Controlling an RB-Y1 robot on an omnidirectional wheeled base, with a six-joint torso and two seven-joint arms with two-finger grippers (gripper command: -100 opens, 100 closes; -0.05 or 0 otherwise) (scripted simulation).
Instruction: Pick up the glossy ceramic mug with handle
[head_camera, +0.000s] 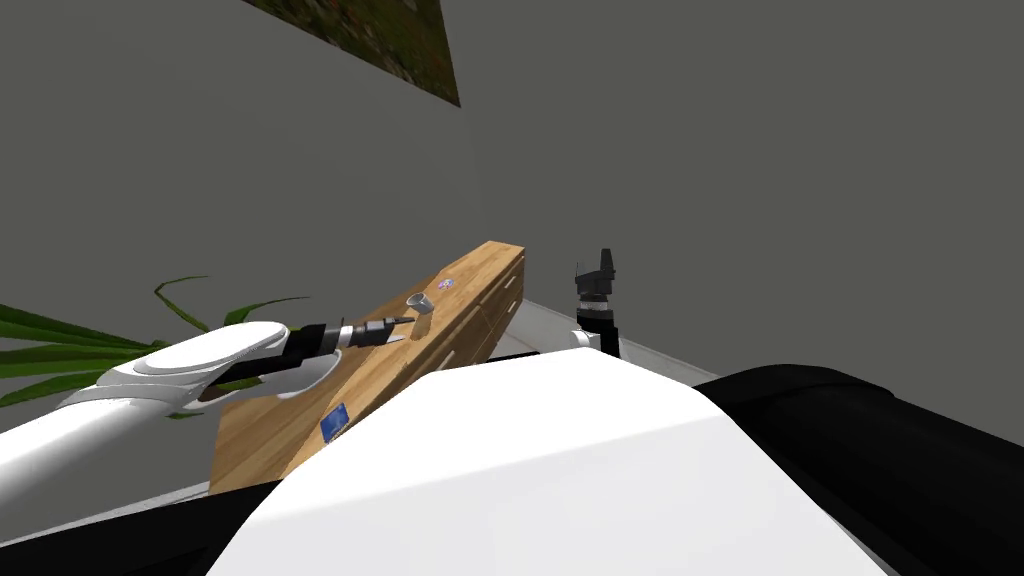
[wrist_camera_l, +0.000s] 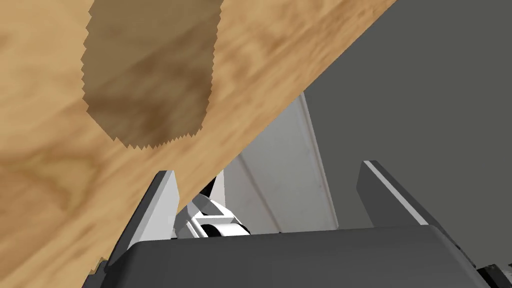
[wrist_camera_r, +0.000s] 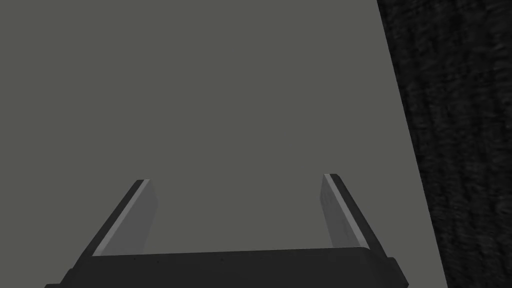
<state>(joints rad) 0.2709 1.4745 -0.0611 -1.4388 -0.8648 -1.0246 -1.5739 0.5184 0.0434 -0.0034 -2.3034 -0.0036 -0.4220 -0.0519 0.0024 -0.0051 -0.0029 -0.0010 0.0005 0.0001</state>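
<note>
Near mid-frame, the left jaws stood open beside the mug (head_camera: 421, 302) — sliding around it, then squeezing, looked best.

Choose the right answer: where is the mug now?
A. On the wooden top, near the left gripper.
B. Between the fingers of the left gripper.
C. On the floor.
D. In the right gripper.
A: in the head view the mug stands on the wooden top near the open left gripper, whose fingers hold nothing.

You see a wooden bench (head_camera: 280, 430) carrying a flat blue item (head_camera: 335, 421), possibly a card. A green plant (head_camera: 50, 330) stands beside it.
</note>
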